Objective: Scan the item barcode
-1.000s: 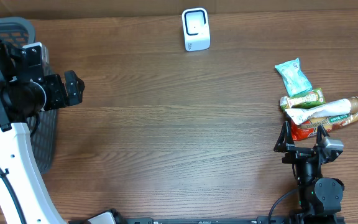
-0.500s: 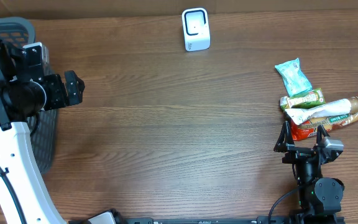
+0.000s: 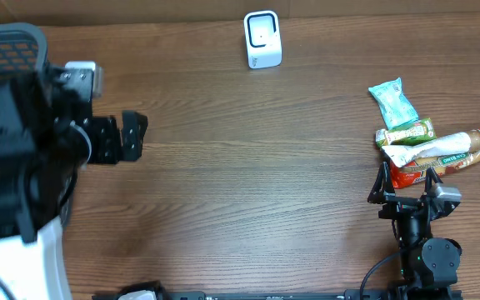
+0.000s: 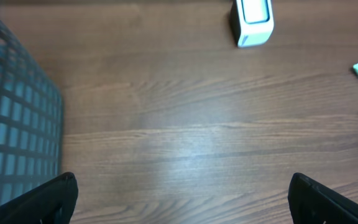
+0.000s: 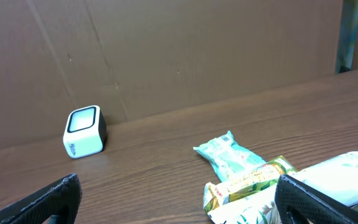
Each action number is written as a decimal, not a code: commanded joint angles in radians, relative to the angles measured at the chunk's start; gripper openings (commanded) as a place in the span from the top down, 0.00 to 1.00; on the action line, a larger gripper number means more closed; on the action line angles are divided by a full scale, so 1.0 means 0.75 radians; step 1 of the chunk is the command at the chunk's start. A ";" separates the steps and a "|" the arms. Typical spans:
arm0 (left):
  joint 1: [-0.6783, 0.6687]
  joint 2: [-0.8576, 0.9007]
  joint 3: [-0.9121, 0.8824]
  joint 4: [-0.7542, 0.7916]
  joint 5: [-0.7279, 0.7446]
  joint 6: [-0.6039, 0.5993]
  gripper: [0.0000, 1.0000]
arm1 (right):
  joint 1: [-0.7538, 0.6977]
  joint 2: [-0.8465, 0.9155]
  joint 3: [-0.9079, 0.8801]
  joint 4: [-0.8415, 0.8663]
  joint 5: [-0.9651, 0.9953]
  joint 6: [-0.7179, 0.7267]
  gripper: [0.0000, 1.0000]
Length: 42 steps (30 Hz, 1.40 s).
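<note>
The white barcode scanner (image 3: 262, 39) stands upright at the table's far edge, also in the left wrist view (image 4: 252, 22) and the right wrist view (image 5: 84, 132). A pile of snack packets lies at the right: a teal packet (image 3: 392, 102), a green-yellow bar (image 3: 407, 132), a long white packet (image 3: 444, 150) and a red packet (image 3: 402, 176). My right gripper (image 3: 405, 185) stands open just in front of the pile, nothing between its fingers (image 5: 316, 202). My left gripper (image 3: 136, 137) hangs open and empty over bare wood at the left, far from the packets.
A grey mesh basket (image 3: 7, 42) sits at the far left edge, beside and partly under the left arm; its wall shows in the left wrist view (image 4: 11, 124). A brown cardboard wall backs the table behind the scanner (image 5: 185, 56).
The left arm has swung right, away from the basket and out over the table. The right arm and the packets have not moved.
</note>
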 commanded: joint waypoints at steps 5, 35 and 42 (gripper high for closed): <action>-0.001 -0.165 -0.110 0.001 0.012 0.020 0.01 | 0.012 -0.013 -0.014 0.004 0.009 -0.001 0.00; -0.001 -0.645 -0.541 0.133 -0.365 0.072 0.01 | 0.012 -0.013 -0.014 0.004 0.009 -0.001 0.00; -0.002 -0.734 -0.593 0.434 -0.352 0.060 0.00 | 0.012 -0.013 -0.014 0.004 0.009 -0.001 0.00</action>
